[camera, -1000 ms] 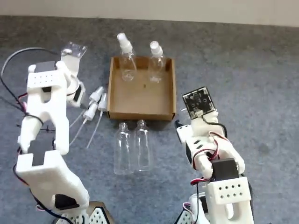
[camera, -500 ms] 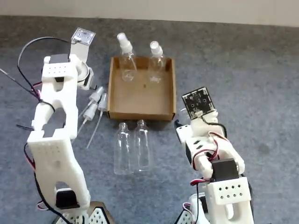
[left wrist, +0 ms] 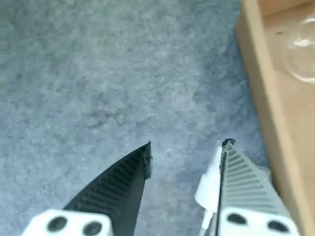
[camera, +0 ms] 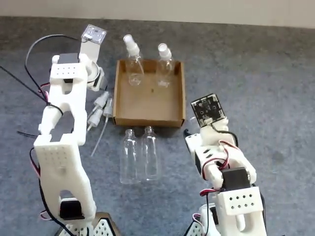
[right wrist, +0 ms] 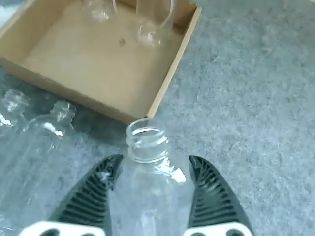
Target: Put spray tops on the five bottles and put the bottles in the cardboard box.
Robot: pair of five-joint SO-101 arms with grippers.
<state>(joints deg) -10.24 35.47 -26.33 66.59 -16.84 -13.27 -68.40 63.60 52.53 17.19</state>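
Observation:
My right gripper [right wrist: 150,164] is shut on an upright clear bottle [right wrist: 147,172] with a bare neck, just in front of the cardboard box [right wrist: 167,83]. Two bottles with spray tops [camera: 134,64] [camera: 164,63] stand at the far side of the box [camera: 147,120]. Two topless bottles [camera: 129,157] [camera: 149,155] lie side by side in front of the box. Three loose spray tops [camera: 101,105] lie left of the box. My left gripper [left wrist: 184,145] hangs open over the carpet beside the box wall [left wrist: 261,98], with a white spray top [left wrist: 209,184] against its light finger.
Grey carpet covers the table. The left arm [camera: 64,113] stretches along the left side, its cables [camera: 34,54] looping out to the left. There is free carpet to the right of the box and at the far right.
The left arm has swung away from me and toward the box, bringing its wrist nearer the box's far left corner. The right arm keeps still with its bottle.

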